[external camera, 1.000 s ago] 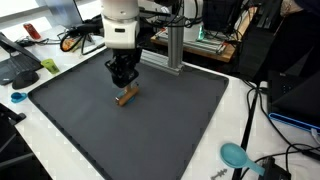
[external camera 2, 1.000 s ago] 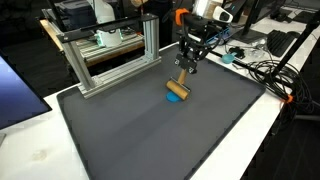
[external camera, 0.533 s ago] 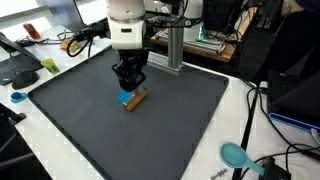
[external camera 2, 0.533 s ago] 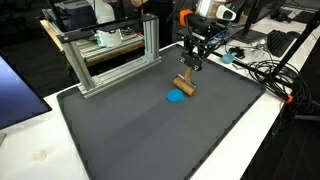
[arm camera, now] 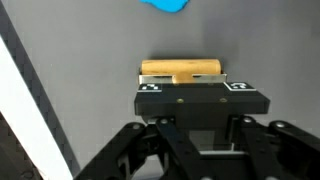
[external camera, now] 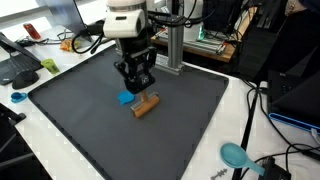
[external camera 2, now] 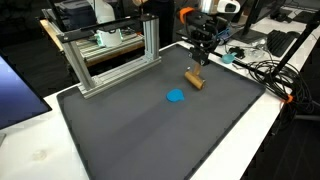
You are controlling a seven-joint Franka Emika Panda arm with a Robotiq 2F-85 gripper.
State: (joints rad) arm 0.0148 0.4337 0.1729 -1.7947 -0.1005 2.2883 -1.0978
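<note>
The black claw (external camera: 137,88) hangs over the middle of the dark grey mat (external camera: 185,135) covering the tabletop. Directly beneath its tips is a short, light-brown wooden cylinder (external camera: 146,105), which the wrist view shows lying crosswise just beyond the fingertips (arm camera: 195,92). I cannot tell how far open the claw is or whether it grips the cylinder. A small flat blue piece (external camera: 126,98) lies just left of the cylinder.

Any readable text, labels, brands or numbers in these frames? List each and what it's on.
None readable.
On the hand: two small black-and-white patches, wrist view; patterns, not letters.
The wooden cylinder, blue piece, dark mat: unmarked.
The aluminium frame, bench clutter: any print too small or blurred.
</note>
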